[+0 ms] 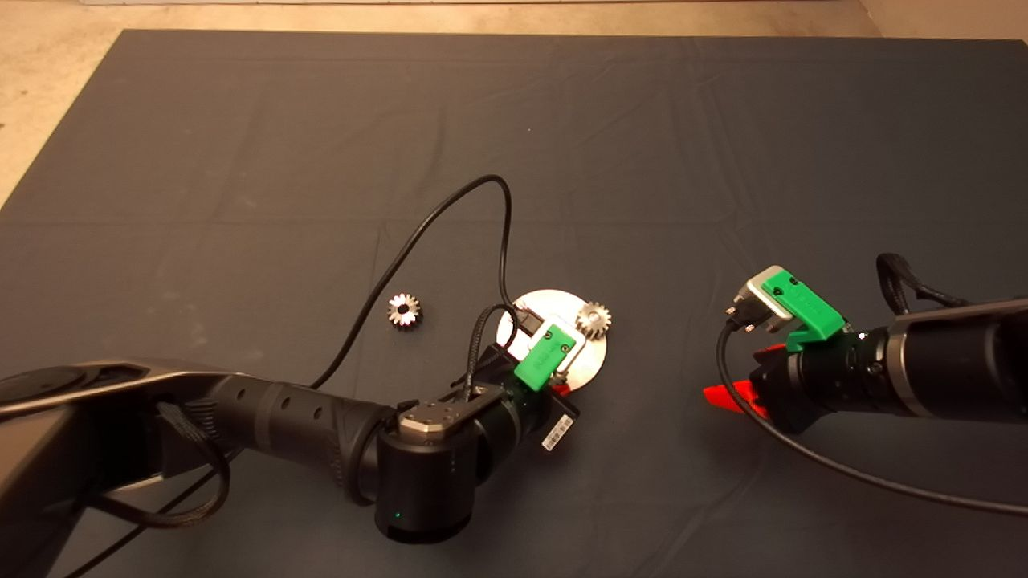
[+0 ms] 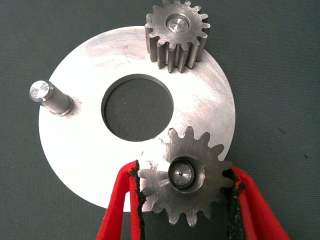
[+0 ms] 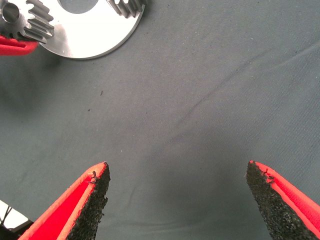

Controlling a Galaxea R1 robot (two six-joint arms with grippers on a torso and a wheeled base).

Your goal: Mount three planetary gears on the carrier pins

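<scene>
— Left wrist view: what have you got?
— My left gripper [image 2: 185,200] is clamped on a gear [image 2: 184,175] sitting on a pin on the disc [image 2: 75,150]; whether it is fully down, I cannot tell. A second gear [image 2: 176,35] sits on another pin, and the third pin [image 2: 49,96] is bare.
— The last gear [image 1: 404,310]?
— On the mat [image 1: 241,144], left of the disc.
— Your right gripper [image 3: 177,200]?
— Fingers wide apart over bare mat, right of the disc.
</scene>
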